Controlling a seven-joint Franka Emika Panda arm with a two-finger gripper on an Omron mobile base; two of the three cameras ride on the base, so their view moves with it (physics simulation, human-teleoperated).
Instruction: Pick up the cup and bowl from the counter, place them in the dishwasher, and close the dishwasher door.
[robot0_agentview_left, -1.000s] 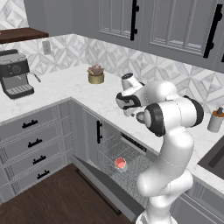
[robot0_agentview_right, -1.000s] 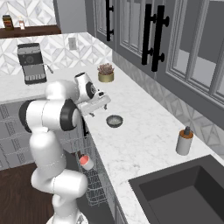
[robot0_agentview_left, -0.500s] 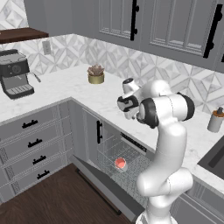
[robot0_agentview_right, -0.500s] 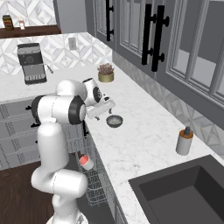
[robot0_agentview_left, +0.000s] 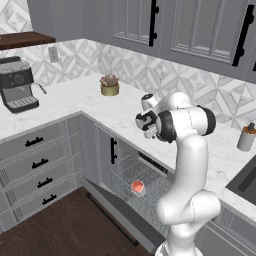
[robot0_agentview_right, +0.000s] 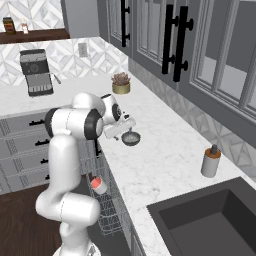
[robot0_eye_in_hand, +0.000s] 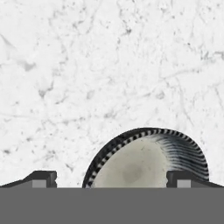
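Nearest the base, the dishwasher door (robot0_agentview_left: 107, 207) lies dropped open, and the dishwasher (robot0_agentview_left: 142, 182) shows its wire rack pulled out over it. The cup (robot0_agentview_left: 137, 187) lies in that rack with its red inside showing, so the first item appears to be stowed. Above the rack, at the front edge of the tabletop (robot0_agentview_right: 165, 150), the gripper (robot0_eye_in_hand: 111, 177) hangs with its jaws spread wide and nothing between them. In the hand view the bowl (robot0_eye_in_hand: 148, 159) sits just under the gripper, upright on the marble; one finger tip overlaps its rim in the picture, the other stands off to the side over bare marble, and whether either touches cannot be told. The right base view puts the bowl just beside the hand, near the front edge. Judgement: roughly one third done; the bowl is not yet grasped, and placing it and shutting the door remain. Farther back stand a potted plant (robot0_agentview_left: 109, 86) near the wall, a pump bottle (robot0_agentview_right: 210, 161) toward the sink (robot0_agentview_right: 210, 225), and a coffee machine (robot0_agentview_left: 17, 90) at the far corner.
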